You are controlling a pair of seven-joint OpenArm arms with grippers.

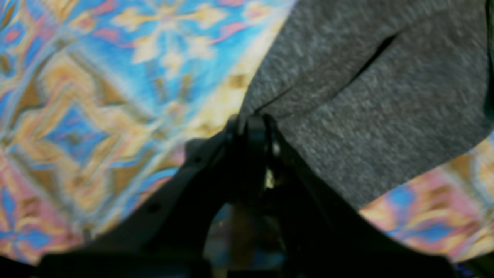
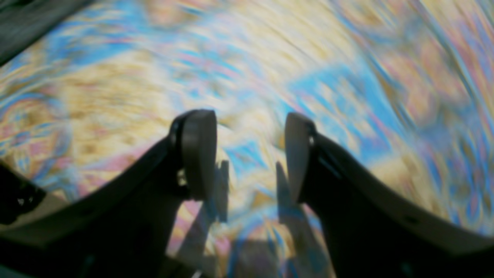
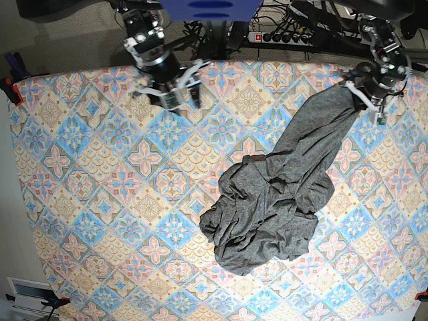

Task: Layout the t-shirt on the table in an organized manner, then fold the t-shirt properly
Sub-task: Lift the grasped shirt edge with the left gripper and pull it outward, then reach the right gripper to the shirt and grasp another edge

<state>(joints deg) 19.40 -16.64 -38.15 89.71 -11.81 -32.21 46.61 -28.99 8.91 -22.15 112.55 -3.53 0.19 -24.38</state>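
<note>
We see the t-shirt (image 3: 274, 207) lying in a crumpled heap on the table (image 3: 87, 200), its bulk a little toward the left arm's side of the table's middle, with one stretched tail of cloth running up and away toward the far corner. There the left gripper (image 3: 364, 90) is pinched tight on that tail; the left wrist view shows its jaws closed together with the grey knit (image 1: 366, 96) fanning out from their tips. The right gripper (image 3: 175, 90) hangs over bare tile pattern well away from the heap, its dark pads (image 2: 198, 154) standing wide apart with nothing between them. We judge the fabric thin, soft and light: it will drape, stretch and drag in wrinkles rather than hold any shape, so a single pinch only pulls out a rope of cloth. A second hold on a seam or hem edge of the heap, opposite the pinched tail, would likely let us spread it flat, though which edge is hem, sleeve or collar cannot be told in the bunching. Open table lies all around the heap, widest toward the right arm's side.
</note>
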